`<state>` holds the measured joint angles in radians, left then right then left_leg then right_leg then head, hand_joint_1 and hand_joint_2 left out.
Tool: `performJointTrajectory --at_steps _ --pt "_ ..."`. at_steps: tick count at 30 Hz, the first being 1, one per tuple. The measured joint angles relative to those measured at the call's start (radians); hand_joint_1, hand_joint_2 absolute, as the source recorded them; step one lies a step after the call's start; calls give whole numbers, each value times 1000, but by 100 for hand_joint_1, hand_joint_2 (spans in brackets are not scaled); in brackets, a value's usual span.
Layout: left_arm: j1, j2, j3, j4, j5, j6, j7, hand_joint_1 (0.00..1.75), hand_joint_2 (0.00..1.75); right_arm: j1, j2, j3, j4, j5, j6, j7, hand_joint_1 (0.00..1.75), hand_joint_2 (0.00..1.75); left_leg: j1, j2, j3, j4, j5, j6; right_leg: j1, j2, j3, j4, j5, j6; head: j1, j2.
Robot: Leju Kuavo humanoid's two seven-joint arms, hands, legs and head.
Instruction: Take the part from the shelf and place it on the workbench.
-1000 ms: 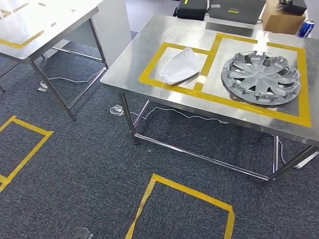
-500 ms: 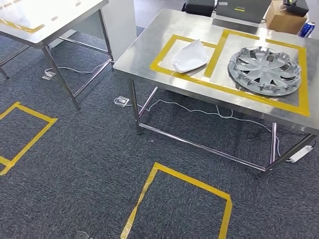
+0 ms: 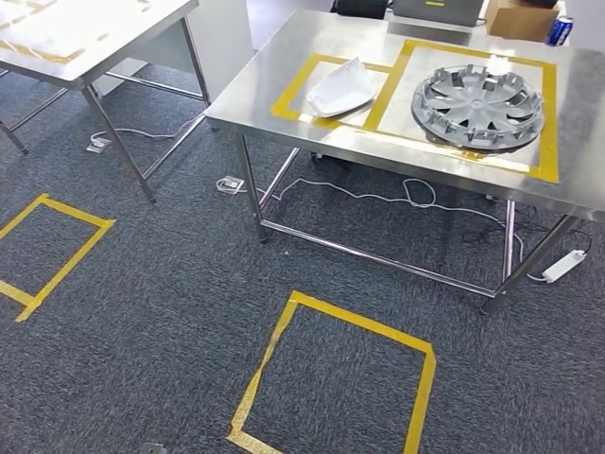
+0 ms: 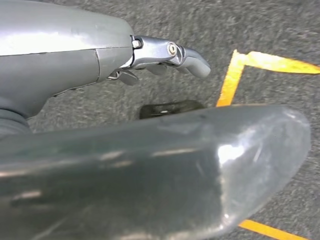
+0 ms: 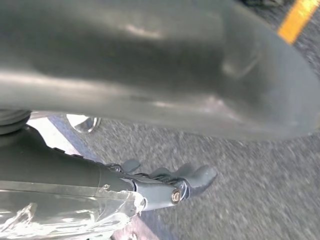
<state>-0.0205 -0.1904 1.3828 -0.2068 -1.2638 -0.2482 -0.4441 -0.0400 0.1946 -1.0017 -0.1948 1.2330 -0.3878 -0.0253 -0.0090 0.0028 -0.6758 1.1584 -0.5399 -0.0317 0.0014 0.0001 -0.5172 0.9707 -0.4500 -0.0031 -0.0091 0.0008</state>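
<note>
My left hand (image 4: 166,55) and my right hand (image 5: 177,187) hang over the carpet (image 3: 164,312), fingers loosely apart, holding nothing. On the desk (image 3: 257,90), the white part (image 3: 341,87) lies beside the hubcap (image 3: 476,106), near the front edge.

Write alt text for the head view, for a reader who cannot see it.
A steel workbench marked with yellow tape boxes holds a white part in the smaller box and a silver wheel cover in the larger. On the dark carpet in front lies a yellow tape square, and a second steel table stands beyond it.
</note>
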Motion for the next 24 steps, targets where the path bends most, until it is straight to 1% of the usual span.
performJointTrajectory --at_steps 1,2,3,4,5,6,7,8,9,10,11,12,13,14,15,16,17,18,19,20,21,22,23,24 --pt "-1 0 0 0 0 0 2 0 0 0 1 0 0 0 4 -1 0 0 0 0 -13 63 -28 -2 0 -1 -15 1 13 0 0 0" --pt "-2 0 0 0 0 0 2 0 0 0 1 0 0 1 6 -1 0 0 0 0 -13 100 -30 -2 1 -1 -32 2 25 1 -1 0" --pt "-2 0 0 0 -1 0 3 0 0 -1 2 0 0 1 8 -2 0 0 1 0 4 103 -11 -1 1 -2 -49 3 37 1 0 0" --pt "-3 0 0 0 -1 0 4 0 0 -1 2 0 0 1 9 -3 0 0 1 0 40 70 19 2 2 -2 -65 4 49 3 -1 0" --pt "-4 0 0 0 -1 1 4 0 0 -2 2 -1 0 -2 12 -4 0 0 1 -8 93 7 43 7 2 3 -78 6 60 5 -1 0" --pt "-5 1 0 0 -1 3 2 0 0 -4 2 -2 0 -7 18 -6 0 0 1 -22 156 -73 50 13 4 8 -90 8 68 9 0 0" --pt "-7 1 0 0 -1 6 -1 0 0 -7 3 -4 0 -15 27 -8 0 0 1 -35 212 -151 44 18 5 13 -100 10 78 13 0 0" --pt "-8 2 0 0 -1 11 -4 0 0 -9 4 -9 0 -26 40 -12 0 0 0 -46 249 -206 32 23 6 20 -107 10 89 18 1 0" --pt "-9 2 0 0 -1 17 -8 0 0 -11 4 -14 0 -37 53 -16 0 0 -2 -47 268 -238 24 26 6 24 -112 9 100 23 1 0" --pt "-8 2 0 0 -2 22 -8 0 0 -10 4 -20 0 -45 65 -19 0 0 -2 -39 267 -248 25 30 5 30 -116 7 111 27 1 0" --pt "-8 2 0 0 -2 27 -5 0 0 -7 4 -26 0 -51 74 -21 0 0 -2 -30 262 -249 32 35 3 34 -121 8 113 32 1 0" --pt "-8 3 0 0 -3 31 0 0 0 -4 4 -31 0 -54 79 -21 0 0 0 -20 258 -250 39 42 2 33 -130 23 99 37 3 0" --pt "-8 5 1 0 -4 35 6 0 0 -1 4 -35 0 -56 82 -21 0 0 2 -10 253 -251 47 48 1 29 -147 62 70 42 8 0" --pt "-8 7 1 0 -6 39 14 0 0 1 4 -39 0 -56 84 -21 0 0 2 -1 246 -251 53 51 0 22 -171 125 26 48 11 0" --pt "-8 8 2 0 -8 41 19 0 0 2 4 -42 0 -56 85 -21 0 0 2 9 239 -250 59 53 -2 16 -196 201 -19 53 15 0" --pt "-8 9 3 0 -10 42 24 0 0 2 4 -44 0 -56 86 -21 0 0 2 20 231 -250 65 53 -3 13 -214 268 -53 57 16 0" --pt "-8 10 4 0 -11 43 27 0 0 3 4 -46 0 -56 87 -21 0 0 2 31 225 -249 70 52 -5 10 -217 306 -71 61 16 0" --pt "-8 10 5 0 -12 43 28 0 0 4 4 -47 0 -56 87 -21 0 0 3 41 220 -248 74 50 -6 7 -198 301 -69 63 16 0" --pt "-8 10 6 0 -12 41 29 0 0 4 4 -47 0 -56 87 -21 0 0 3 51 217 -247 76 48 -7 0 -156 253 -51 64 16 0" --pt "-9 9 6 0 -12 35 27 0 0 4 4 -48 0 -56 87 -22 0 0 4 62 216 -244 77 45 -8 -16 -99 176 -27 66 16 0" --pt "-9 10 7 0 -10 29 23 0 0 2 5 -48 0 -56 88 -23 0 0 2 71 213 -240 77 40 -7 -34 -48 99 -12 65 16 0" --pt "-9 10 7 0 -8 22 18 0 0 -1 6 -48 0 -56 89 -25 0 0 0 80 211 -235 76 36 -5 -48 -11 41 -1 59 15 0" --pt "-10 11 8 0 -5 19 13 0 0 -3 6 -49 0 -57 90 -27 0 0 -2 87 209 -230 76 30 -3 -56 4 12 0 52 14 0" --pt "-11 12 9 0 -3 19 10 0 0 -3 7 -50 0 -58 91 -27 0 0 -4 95 206 -228 76 25 0 -52 2 7 -2 43 12 0"
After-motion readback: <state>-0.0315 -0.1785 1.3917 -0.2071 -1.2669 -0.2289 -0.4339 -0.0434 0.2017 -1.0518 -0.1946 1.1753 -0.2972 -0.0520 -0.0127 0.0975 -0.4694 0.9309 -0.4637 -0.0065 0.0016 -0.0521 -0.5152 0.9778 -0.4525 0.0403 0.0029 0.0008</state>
